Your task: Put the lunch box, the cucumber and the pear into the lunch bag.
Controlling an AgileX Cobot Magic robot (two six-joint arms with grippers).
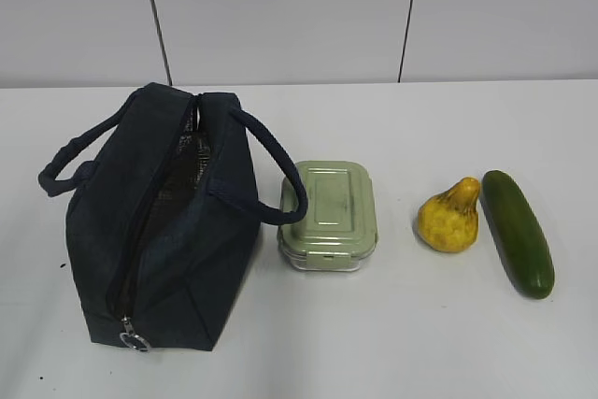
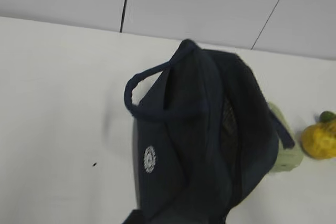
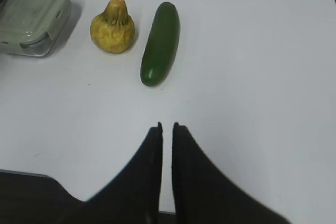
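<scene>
Right hand (image 3: 167, 129): one visible, in the right wrist view only; two dark fingers pressed nearly together with a thin slit between them, holding nothing, above bare surface (image 3: 252, 77) and nearer the camera than the cucumber.
Left hand: just the fingertips visible, at the bottom edge of the left wrist view; part open.
Cucumber (image 3: 160, 43): one; dark green, lying flat, closest item to the right hand, at the right end of the row.
Pear (image 3: 113, 25): one; yellow, bumpy, narrow neck pointing toward the wall, just beside the cucumber on its left, a slim gap between them.
Lunch box (image 1: 329, 214): one; pale green lid on, clear base, standing between pear and bag.
Lunch bag (image 1: 163, 217): one; dark navy, top open, at the left end of the row.
Handles: two loops; the right one (image 1: 280, 175) hangs over the lunch box's left edge.
Zipper pull (image 1: 134, 338): one metal ring at the bag's near end.
Logo (image 2: 149, 159): one round white mark on the bag's side.
</scene>
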